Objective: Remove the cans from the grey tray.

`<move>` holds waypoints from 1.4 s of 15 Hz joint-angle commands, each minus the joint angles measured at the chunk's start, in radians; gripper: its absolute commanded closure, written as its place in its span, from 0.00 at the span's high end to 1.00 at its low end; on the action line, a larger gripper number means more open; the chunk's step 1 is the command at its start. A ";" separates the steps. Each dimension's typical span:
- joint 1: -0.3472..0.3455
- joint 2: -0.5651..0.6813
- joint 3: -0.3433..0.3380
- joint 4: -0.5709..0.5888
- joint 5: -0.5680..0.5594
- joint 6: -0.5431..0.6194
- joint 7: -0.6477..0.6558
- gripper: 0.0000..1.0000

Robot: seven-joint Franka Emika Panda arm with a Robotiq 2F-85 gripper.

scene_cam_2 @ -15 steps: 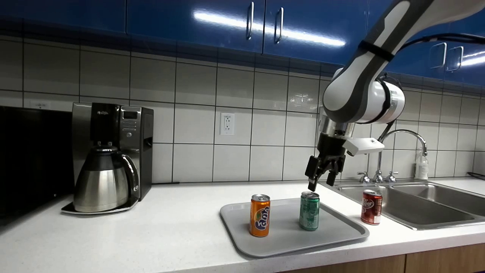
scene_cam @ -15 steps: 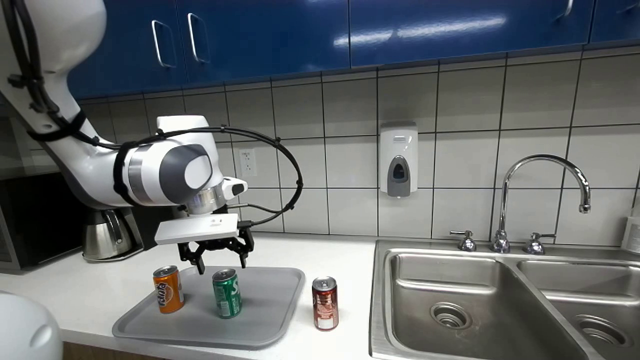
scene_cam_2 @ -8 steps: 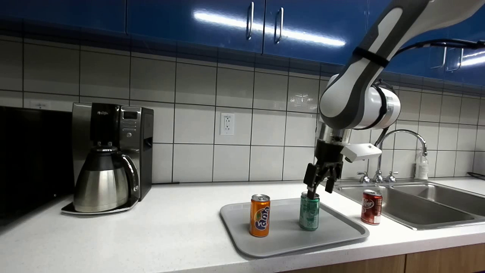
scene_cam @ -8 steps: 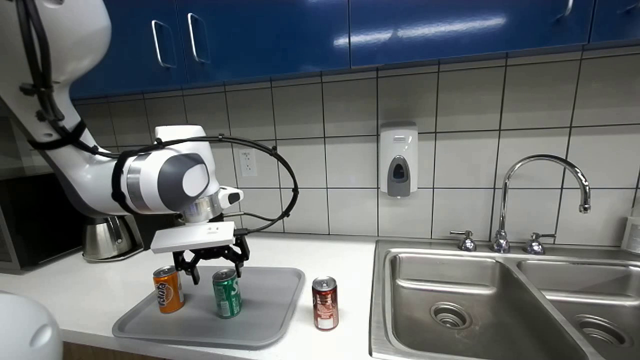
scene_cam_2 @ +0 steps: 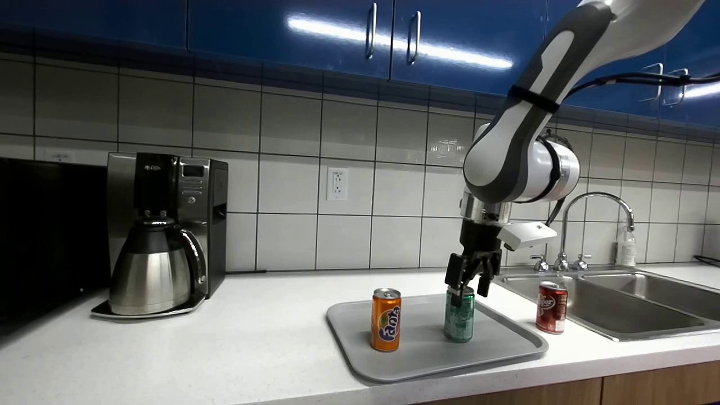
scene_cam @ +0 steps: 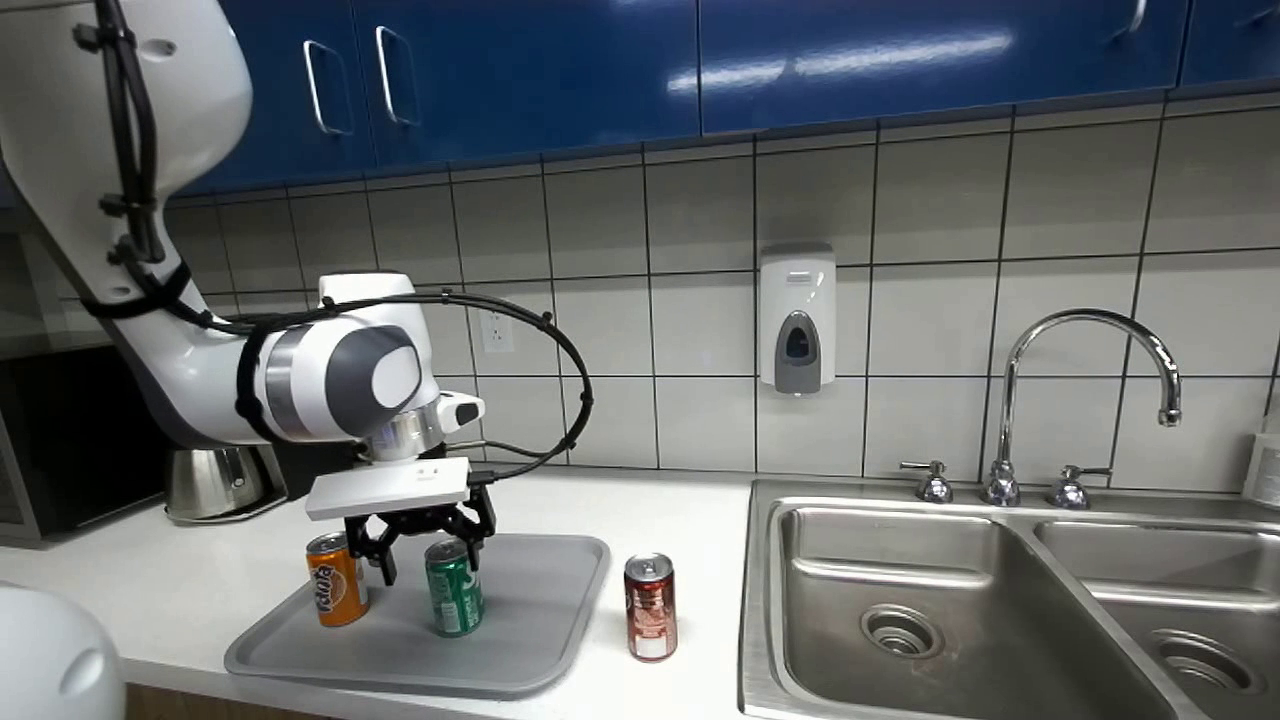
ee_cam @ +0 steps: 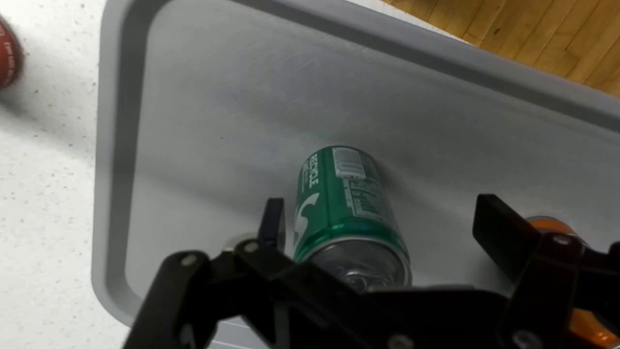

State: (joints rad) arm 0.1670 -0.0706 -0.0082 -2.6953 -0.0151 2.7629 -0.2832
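Gripper (ee_cam: 380, 213): released, jaws spread, green can (ee_cam: 339, 208) between in wrist view. On tray (scene_cam: 540, 610): green can, orange can (scene_cam: 338, 590), upright. On counter (scene_cam: 690, 520) beside tray: red can (scene_cam: 650, 610), upright.

In the wrist view, the red can (ee_cam: 7, 55) is cut by the left edge; the orange can (ee_cam: 590, 329) and green can (ee_cam: 344, 208) are partly hidden by the gripper (ee_cam: 380, 207).
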 commanded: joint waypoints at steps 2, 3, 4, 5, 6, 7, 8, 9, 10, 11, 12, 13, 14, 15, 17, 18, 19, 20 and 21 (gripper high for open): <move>-0.028 0.050 0.029 0.053 -0.001 -0.008 0.007 1.00; -0.030 0.060 0.030 0.061 -0.004 -0.009 0.010 1.00; -0.032 0.070 0.030 0.068 -0.007 -0.007 0.012 1.00; -0.035 0.079 0.030 0.075 -0.013 -0.006 0.017 1.00; -0.037 0.087 0.031 0.081 -0.013 -0.007 0.016 1.00; -0.040 0.096 0.032 0.088 -0.014 -0.007 0.017 1.00; -0.043 0.105 0.033 0.095 -0.018 -0.006 0.020 1.00; -0.045 0.112 0.034 0.101 -0.018 -0.008 0.021 1.00; -0.047 0.119 0.036 0.105 -0.019 -0.007 0.022 1.00; -0.049 0.125 0.037 0.111 -0.020 -0.007 0.022 1.00; -0.050 0.130 0.038 0.115 -0.021 -0.008 0.022 1.00; -0.052 0.134 0.039 0.119 -0.020 -0.008 0.022 1.00; -0.053 0.138 0.039 0.122 -0.020 -0.008 0.021 1.00; -0.053 0.142 0.039 0.124 -0.024 -0.006 0.023 1.00; -0.054 0.148 0.039 0.128 -0.026 -0.005 0.023 0.74; -0.055 0.149 0.040 0.129 -0.025 -0.005 0.021 0.68; -0.056 0.150 0.040 0.129 -0.026 -0.003 0.021 0.58; -0.056 0.150 0.041 0.129 -0.026 -0.003 0.019 0.49; -0.058 0.147 0.043 0.128 -0.017 -0.007 0.010 0.42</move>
State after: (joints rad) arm 0.1411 0.0714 0.0060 -2.5832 -0.0196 2.7638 -0.2815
